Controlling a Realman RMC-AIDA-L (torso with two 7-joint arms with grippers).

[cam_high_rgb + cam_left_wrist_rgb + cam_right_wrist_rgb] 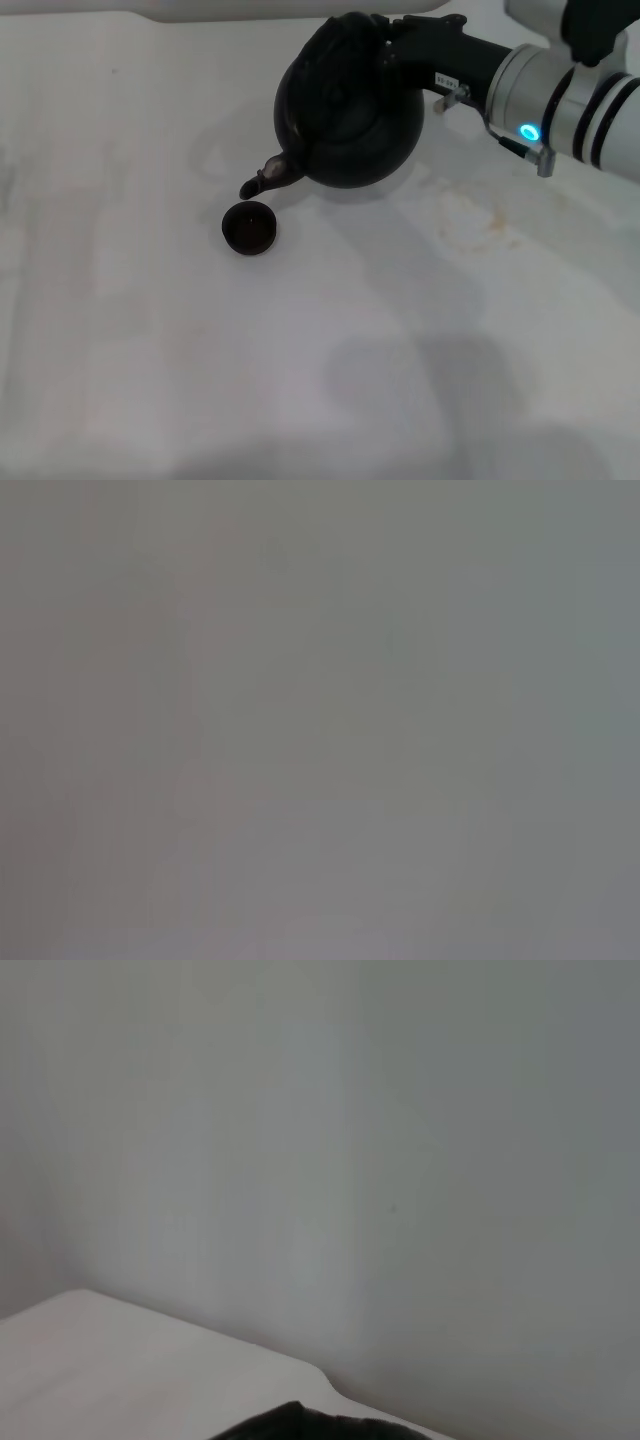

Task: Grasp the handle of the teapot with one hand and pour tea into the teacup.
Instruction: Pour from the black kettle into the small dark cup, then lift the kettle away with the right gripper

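Here the right gripper (372, 45) fingers pinch the round matte-black teapot (350, 120) handle (340, 50), spout over the teacup (249, 227).

The head view looks forward and down from well above the pale tabletop (150, 380), taking in the teapot (350, 115) at the top centre and the teacup (249, 228) just near-left of its spout. The right wrist view sits close over that same teapot (320, 1425), catching only a dark sliver of it plus a tabletop (120, 1370) edge and blank wall beyond. The left wrist view shows only featureless grey, sharing nothing recognisable.
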